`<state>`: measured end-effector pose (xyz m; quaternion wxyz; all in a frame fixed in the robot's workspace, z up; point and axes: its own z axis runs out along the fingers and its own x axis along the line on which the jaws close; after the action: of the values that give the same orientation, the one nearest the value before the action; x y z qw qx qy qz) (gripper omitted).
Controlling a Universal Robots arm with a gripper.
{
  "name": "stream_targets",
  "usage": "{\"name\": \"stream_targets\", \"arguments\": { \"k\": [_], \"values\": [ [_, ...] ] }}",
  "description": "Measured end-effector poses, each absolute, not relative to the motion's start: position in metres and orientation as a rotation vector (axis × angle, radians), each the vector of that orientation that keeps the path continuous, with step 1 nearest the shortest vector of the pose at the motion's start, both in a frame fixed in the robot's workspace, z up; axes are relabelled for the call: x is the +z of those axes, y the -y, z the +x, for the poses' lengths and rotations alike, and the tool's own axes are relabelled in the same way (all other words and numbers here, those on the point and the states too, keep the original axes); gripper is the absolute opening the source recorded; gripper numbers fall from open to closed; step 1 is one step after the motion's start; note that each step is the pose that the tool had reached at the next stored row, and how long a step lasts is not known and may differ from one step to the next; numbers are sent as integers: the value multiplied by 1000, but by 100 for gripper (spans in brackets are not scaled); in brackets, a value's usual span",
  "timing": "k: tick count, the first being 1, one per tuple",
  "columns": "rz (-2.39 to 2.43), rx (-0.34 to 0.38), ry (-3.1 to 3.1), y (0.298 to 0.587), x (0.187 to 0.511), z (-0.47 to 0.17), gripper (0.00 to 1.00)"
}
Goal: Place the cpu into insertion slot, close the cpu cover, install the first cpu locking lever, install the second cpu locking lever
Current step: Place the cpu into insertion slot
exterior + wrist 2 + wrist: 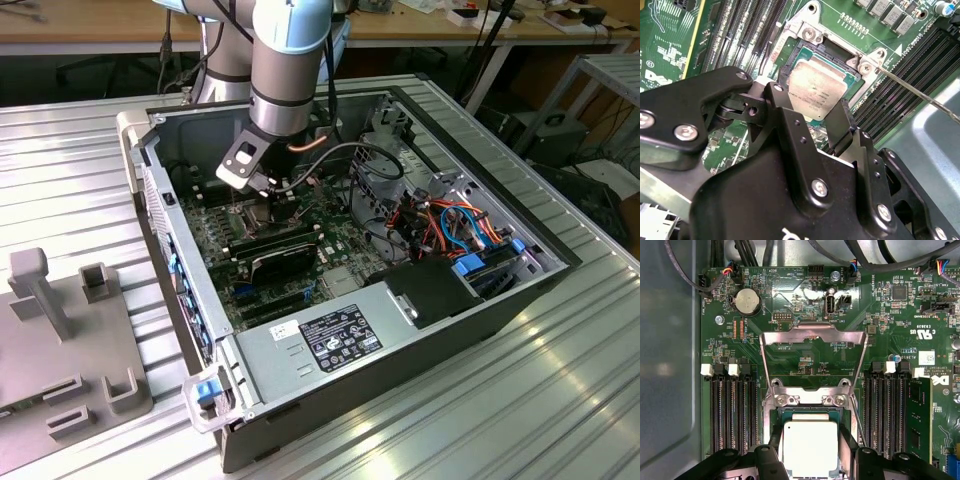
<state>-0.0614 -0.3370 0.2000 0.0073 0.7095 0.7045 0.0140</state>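
The gripper [811,100] is clamped on 2 opposite edges of the chip [816,89]. The chip lies directly between the fingertips, squarely over the socket [810,415]. The cover [790,337] stands hinged open beyond the socket.

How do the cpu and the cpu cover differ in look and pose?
The cpu is a solid dull-grey square; the cpu cover is a thin frame around a large hole. The cpu sits in the claw over the insertion slot; the cpu cover is swung open. Both look silvery.
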Motion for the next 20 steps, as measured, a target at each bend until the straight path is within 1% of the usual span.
{"name": "stream_targets", "arguments": {
  "k": [11, 13, 14, 20],
  "values": [
    [2218, 45, -2203, 337, 200, -61, 54],
    [2218, 44, -2203, 337, 200, -61, 55],
    [2218, 44, -2203, 337, 200, -61, 61],
    [2218, 44, -2203, 337, 200, -61, 61]
  ]
}}
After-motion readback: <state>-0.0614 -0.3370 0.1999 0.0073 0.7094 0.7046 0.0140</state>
